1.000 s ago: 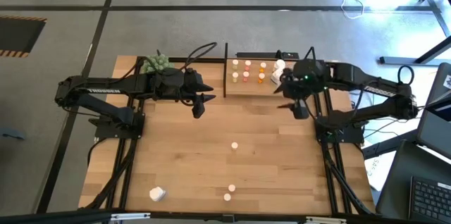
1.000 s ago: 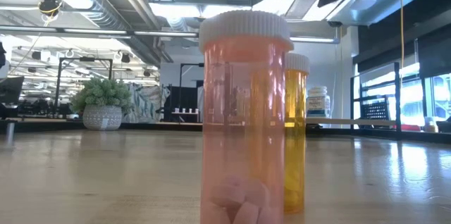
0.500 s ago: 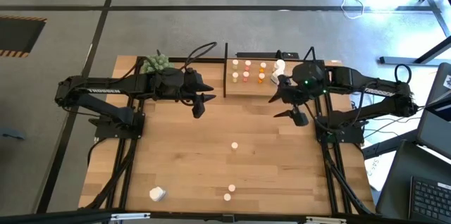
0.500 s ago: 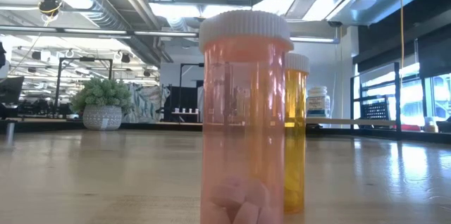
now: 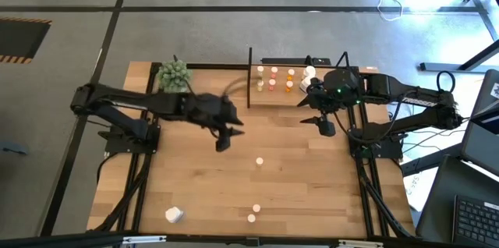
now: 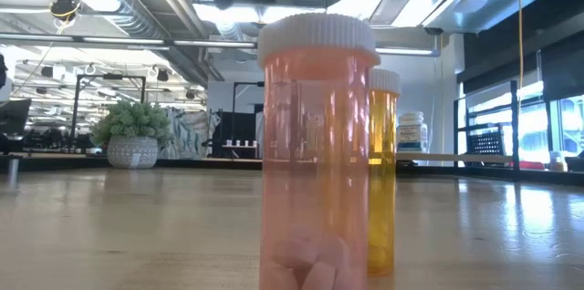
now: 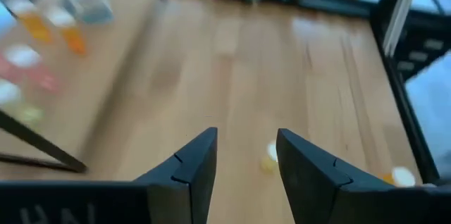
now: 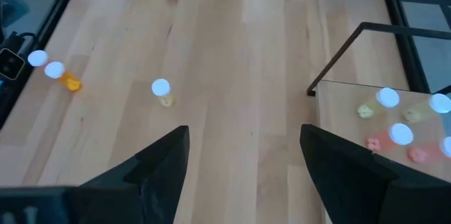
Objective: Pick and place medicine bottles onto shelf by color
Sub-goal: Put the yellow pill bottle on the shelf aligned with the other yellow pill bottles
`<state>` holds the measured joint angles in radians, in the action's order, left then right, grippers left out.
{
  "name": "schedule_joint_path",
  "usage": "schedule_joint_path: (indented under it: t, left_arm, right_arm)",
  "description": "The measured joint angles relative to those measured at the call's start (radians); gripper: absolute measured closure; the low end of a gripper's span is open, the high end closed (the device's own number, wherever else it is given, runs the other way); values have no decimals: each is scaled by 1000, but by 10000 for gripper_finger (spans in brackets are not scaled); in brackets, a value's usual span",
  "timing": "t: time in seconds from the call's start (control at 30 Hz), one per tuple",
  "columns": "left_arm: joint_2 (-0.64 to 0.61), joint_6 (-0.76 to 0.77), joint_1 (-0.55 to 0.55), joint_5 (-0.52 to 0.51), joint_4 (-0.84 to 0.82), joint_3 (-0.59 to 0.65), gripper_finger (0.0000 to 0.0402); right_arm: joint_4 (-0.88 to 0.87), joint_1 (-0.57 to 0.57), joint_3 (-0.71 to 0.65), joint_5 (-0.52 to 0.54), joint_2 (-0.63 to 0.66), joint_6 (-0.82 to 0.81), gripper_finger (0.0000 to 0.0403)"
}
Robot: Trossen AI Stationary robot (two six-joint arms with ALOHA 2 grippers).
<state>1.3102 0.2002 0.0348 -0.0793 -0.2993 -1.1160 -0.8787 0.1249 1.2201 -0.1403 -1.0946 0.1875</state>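
Observation:
Several small medicine bottles stand on the shelf [image 5: 277,83] at the table's far side. Loose ones stand upright on the tabletop: a white-topped one [image 5: 260,161] near the middle and two [image 5: 253,214] by the near edge. A larger white one [image 5: 174,215] lies at the near left. My left gripper [image 5: 228,137] hangs open above the table, left of the middle bottle [image 7: 269,157]. My right gripper [image 5: 316,123] hangs open just in front of the shelf's right end. The low view shows a pinkish-red bottle [image 6: 315,144] up close with an orange one [image 6: 383,171] behind it.
A green spiky plant ball [image 5: 174,75] sits at the far left corner. Thin black uprights [image 5: 249,76] frame the shelf. Bare wood lies between the two grippers and the near bottles.
My left gripper has swung out from beside the plant ball toward the table's middle, sinking a little, and stays open. My right gripper has turned slightly in place by the shelf. No bottle has moved.

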Motion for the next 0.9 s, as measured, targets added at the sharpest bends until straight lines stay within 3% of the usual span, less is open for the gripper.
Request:
schedule_joint_path:
  t: [0.27,0.53,0.9]
  left_arm:
    - [207,7,89,1,19,0,260]
    - [413,-77,142,48,199,0,260]
    - [484,-75,144,39,292,1,260]
  right_arm:
    - [-4,0,0,1,0,9,130]
    - [-5,0,0,1,0,23,130]
    - [-8,0,0,0,0,26,130]
